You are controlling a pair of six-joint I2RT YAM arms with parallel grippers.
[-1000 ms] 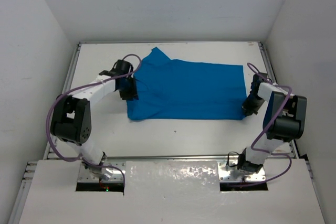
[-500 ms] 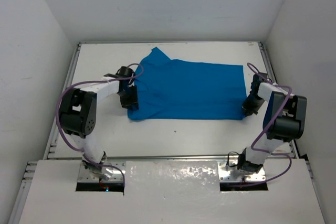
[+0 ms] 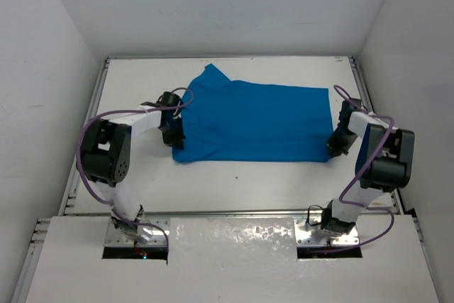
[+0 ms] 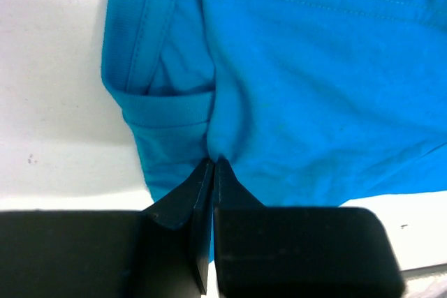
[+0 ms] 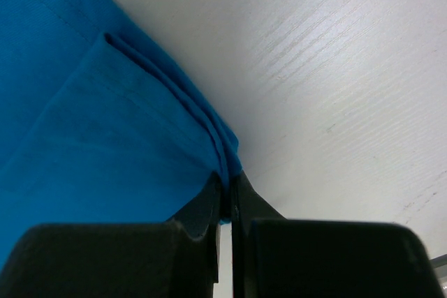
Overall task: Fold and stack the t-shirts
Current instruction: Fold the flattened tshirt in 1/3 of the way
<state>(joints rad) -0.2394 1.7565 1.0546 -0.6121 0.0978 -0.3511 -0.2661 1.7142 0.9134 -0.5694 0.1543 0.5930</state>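
A bright blue t-shirt (image 3: 255, 120) lies spread flat across the white table, one sleeve pointing to the far left. My left gripper (image 3: 175, 134) sits at the shirt's near-left edge, by the collar end. Its black jaws are shut on a pinch of blue cloth (image 4: 214, 146) beside a folded hem. My right gripper (image 3: 335, 145) is at the shirt's near-right corner. Its jaws are shut on the doubled blue edge (image 5: 225, 153), which runs between the two fingers.
White table (image 3: 234, 182) with raised rails at the left (image 3: 91, 111) and right (image 3: 362, 83); white walls enclose the back and sides. Purple cables loop off both arms. A white board covers the near edge by the arm bases.
The left gripper moved down the shirt's left edge toward the near-left corner, then shut on the cloth. The right arm and the shirt have hardly moved.
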